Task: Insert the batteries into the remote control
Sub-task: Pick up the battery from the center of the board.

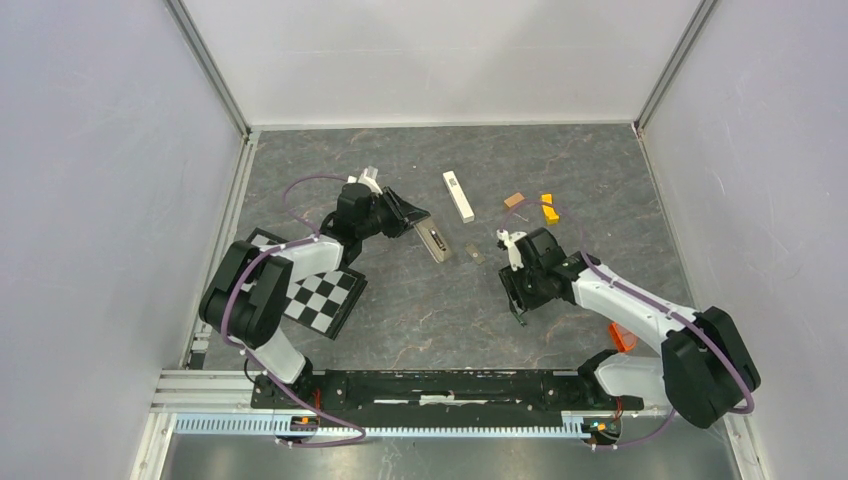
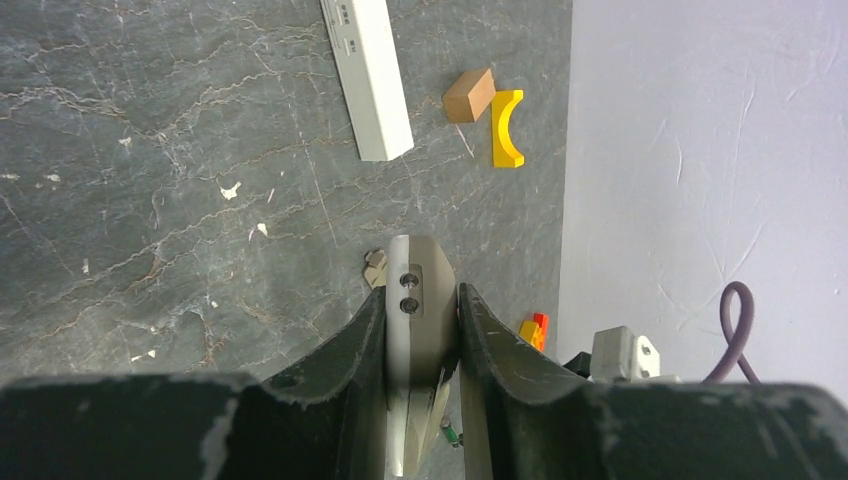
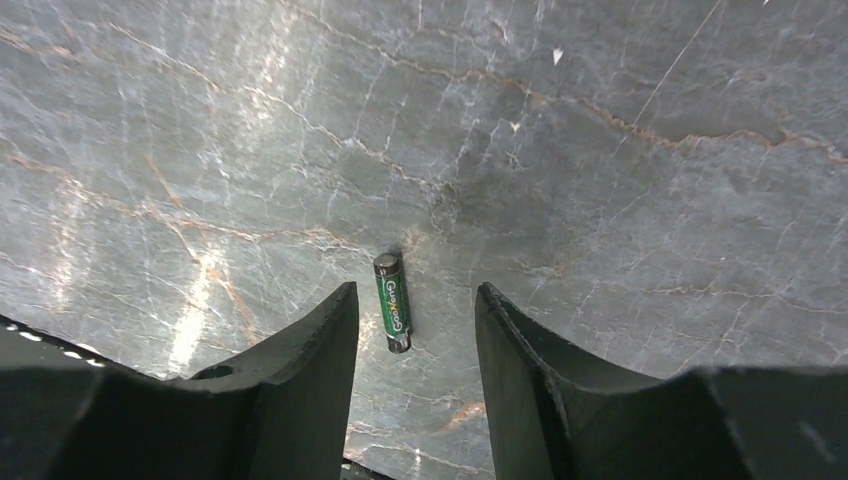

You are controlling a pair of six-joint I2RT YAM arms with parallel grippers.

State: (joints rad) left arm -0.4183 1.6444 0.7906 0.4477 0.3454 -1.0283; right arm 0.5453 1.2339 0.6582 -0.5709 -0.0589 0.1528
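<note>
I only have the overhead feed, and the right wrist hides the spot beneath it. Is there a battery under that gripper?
Observer: Yes. On the right wrist camera a green battery lies flat on the table, right below the right gripper.
Operator: Is it gripped?
Observer: No. The jaws stand open, one on each side of it, with bare table showing between each jaw and the battery.
Operator: And the left arm, does it really have the remote?
Observer: Yes. The left wrist camera shows the left gripper shut on the remote control, whose grey end sticks out past the fingertips.
</note>
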